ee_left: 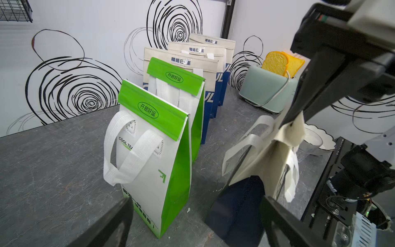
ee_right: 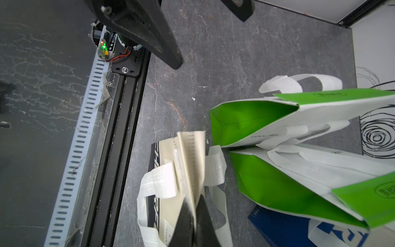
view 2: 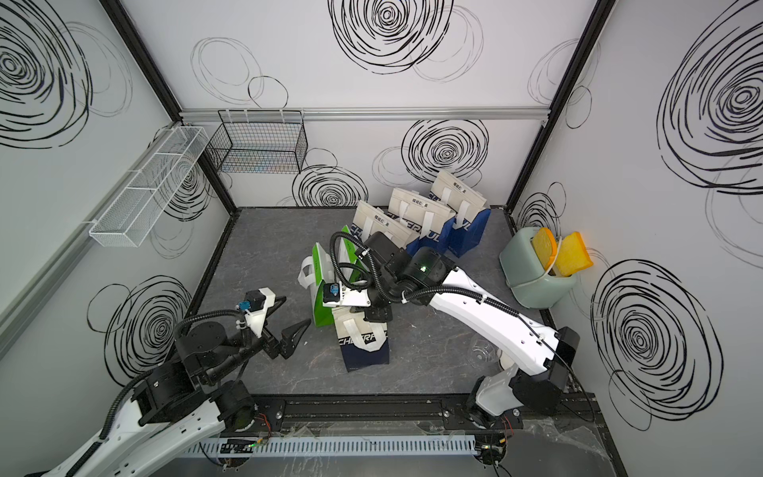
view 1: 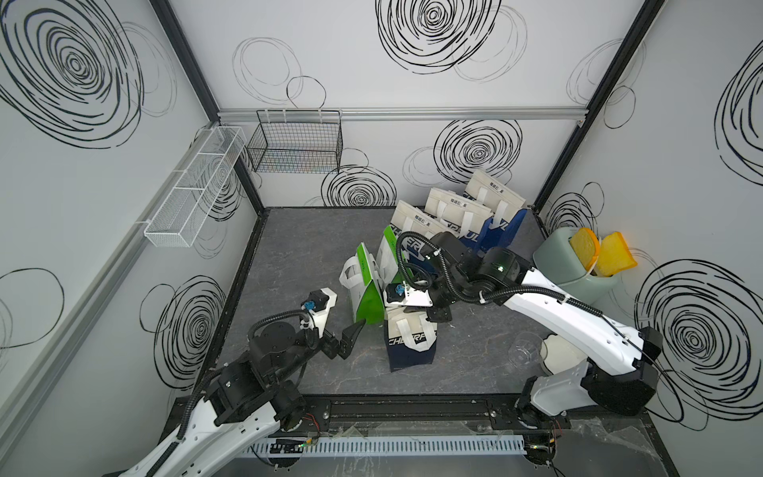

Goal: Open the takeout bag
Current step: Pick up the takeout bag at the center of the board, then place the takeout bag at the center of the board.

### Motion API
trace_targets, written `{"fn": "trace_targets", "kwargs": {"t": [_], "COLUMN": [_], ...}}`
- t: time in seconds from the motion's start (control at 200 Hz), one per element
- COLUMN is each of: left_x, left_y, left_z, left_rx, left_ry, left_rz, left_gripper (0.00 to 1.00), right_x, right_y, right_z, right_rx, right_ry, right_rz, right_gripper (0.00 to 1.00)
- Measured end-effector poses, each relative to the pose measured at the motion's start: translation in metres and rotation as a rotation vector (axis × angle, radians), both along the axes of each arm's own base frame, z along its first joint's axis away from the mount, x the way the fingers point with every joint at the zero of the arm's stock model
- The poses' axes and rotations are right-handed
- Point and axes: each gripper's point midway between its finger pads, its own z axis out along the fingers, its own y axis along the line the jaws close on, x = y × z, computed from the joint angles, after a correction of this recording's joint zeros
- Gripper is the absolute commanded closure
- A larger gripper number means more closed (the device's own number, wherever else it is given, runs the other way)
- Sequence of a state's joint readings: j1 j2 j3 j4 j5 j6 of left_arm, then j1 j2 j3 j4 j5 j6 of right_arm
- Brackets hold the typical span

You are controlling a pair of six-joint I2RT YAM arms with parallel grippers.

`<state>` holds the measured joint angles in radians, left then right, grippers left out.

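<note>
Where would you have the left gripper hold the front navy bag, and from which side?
Probably the white handle loop, approached from the robot's left: it stands clear of the navy bag, and the right gripper pinches the cream top flap.

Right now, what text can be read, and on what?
"开启好运": top flaps of the near green bag and far green bag.
"COOL TEA": near green bag's front.
"福运已至": top flaps of the three back bags.
"UL": their blue sides.
"CHEERF", cut off: dark bag.
Small print low on the near green bag: blurred.
</note>
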<state>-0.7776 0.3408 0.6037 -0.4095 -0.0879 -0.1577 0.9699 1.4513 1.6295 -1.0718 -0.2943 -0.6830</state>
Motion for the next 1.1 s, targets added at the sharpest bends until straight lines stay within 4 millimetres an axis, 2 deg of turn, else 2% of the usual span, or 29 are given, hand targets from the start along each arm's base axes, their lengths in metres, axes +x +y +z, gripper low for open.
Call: {"fn": "trace_targets", "kwargs": {"t": [0.1, 0.245, 0.555, 0.695, 0.825, 1.1], "left_x": [0.000, 0.000, -0.003, -0.005, -0.007, -0.012], "left_y": [0.000, -0.001, -0.005, -0.008, -0.010, -0.016], "left_z": [0.000, -0.001, 0.000, 0.000, 0.000, -0.001], "left_rx": [0.000, 0.001, -0.010, -0.010, -0.010, -0.010], "left_ry": [0.000, 0.003, -0.002, 0.000, 0.001, 0.002], "left_rz": [0.000, -0.006, -0.032, -0.047, -0.063, -0.094], "left_gripper": [0.03, 0.03, 0.03, 0.03, 0.03, 0.03], "right_x": [0.010, 0.040, 0.091, 0.111, 0.135, 0.181], "right_y": [-0.006, -0.029, -0.108, -0.150, -0.189, -0.257], "right_z": [0.004, 0.016, 0.051, 0.052, 0.043, 0.034], "right_rx": [0.004, 0.032, 0.131, 0.134, 0.107, 0.107], "right_ry": [0.006, 0.013, -0.031, -0.058, -0.072, -0.085], "right_rz": [-0.057, -0.204, -0.588, -0.772, -0.941, -1.204], "right_gripper": [1.00, 1.00, 1.00, 1.00, 1.00, 1.00]}}
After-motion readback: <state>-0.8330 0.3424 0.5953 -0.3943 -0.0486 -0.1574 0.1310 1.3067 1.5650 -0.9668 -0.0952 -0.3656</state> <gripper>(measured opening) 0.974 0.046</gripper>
